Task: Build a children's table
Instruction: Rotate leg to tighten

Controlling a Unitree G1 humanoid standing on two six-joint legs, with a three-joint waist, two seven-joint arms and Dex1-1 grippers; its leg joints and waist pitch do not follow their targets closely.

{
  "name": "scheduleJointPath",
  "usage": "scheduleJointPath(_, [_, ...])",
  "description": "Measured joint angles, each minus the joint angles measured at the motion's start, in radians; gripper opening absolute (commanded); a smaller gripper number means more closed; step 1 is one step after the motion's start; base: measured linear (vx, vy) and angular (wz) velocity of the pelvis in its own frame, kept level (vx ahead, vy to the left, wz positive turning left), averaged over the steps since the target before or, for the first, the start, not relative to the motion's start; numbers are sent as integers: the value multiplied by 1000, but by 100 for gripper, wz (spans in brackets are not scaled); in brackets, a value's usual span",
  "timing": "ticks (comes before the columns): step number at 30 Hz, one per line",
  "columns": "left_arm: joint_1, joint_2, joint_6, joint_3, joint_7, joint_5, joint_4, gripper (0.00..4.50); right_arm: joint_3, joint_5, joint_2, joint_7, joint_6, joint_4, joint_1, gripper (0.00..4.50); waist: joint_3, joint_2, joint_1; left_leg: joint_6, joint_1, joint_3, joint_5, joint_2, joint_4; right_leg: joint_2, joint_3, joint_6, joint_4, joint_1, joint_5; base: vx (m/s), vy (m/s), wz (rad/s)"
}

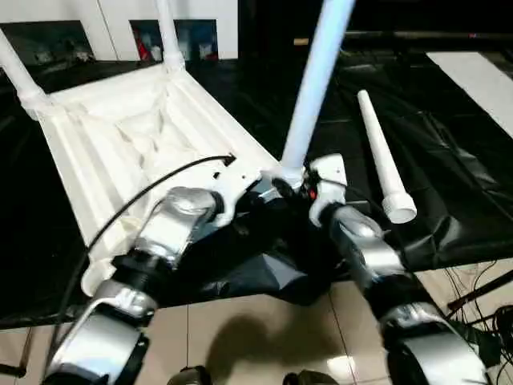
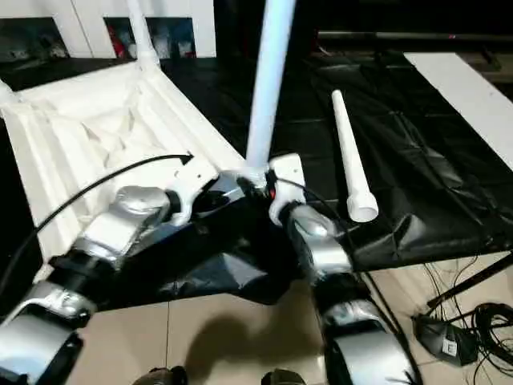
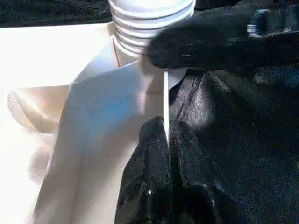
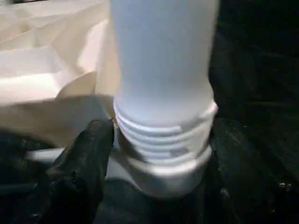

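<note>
Tabletop (image 1: 120, 136) lies underside up on the black-draped counter (image 1: 449, 176), a leg (image 1: 317, 80) threaded partway into its near corner. Left jaws pinch the rim; right jaws are at the threads, whether gripping or not cannot be told. Released crooked, the leg could cross-thread or topple.

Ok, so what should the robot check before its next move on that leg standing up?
1. Standing leg sits in the near corner socket of the tabletop: ok.
2. Standing leg screwed fully down: not ok, thread rings show above the socket.
3. Left pincer steadies the tabletop: ok, shut on its thin rim.
4. Right pincer grips the leg's base: cannot tell.
5. Far legs in their corners: ok, both stand up.
6. Last leg ready: ok, lying loose on the black cloth.
</note>
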Motion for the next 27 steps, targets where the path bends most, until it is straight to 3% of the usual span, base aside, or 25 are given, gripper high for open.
scheduleJointPath(6, [42,68,-32,-3,-131,-16,-66,0,50,19,-139,272,25,-131,41,370,0,0,12,1,-9,1,0,0,1,0,0,0,0,-9,0,0,0,0])
scheduleJointPath(12, [118,174,-79,-31,-319,-71,-166,0,114,31,-228,481,26,-225,96,370,0,0,31,2,-11,2,0,0,2,0,0,0,0,-10,0,0,0,0])
scheduleJointPath(20, [156,200,-78,-53,-410,-84,-232,0,158,16,-240,587,6,-239,101,370,0,0,37,4,-12,3,-2,0,9,-1,2,0,3,-10,0,0,0,0])
scheduleJointPath(21, [157,200,-78,-53,-410,-84,-233,0,159,14,-240,589,6,-239,100,343,1,0,37,4,-12,3,-2,0,10,-1,2,0,4,-10,0,0,0,0])
scheduleJointPath(27, [157,202,-78,-54,-411,-84,-233,0,170,12,-234,599,6,-231,99,292,1,0,36,4,-12,3,-2,1,11,-1,2,0,6,-10,0,0,0,0])
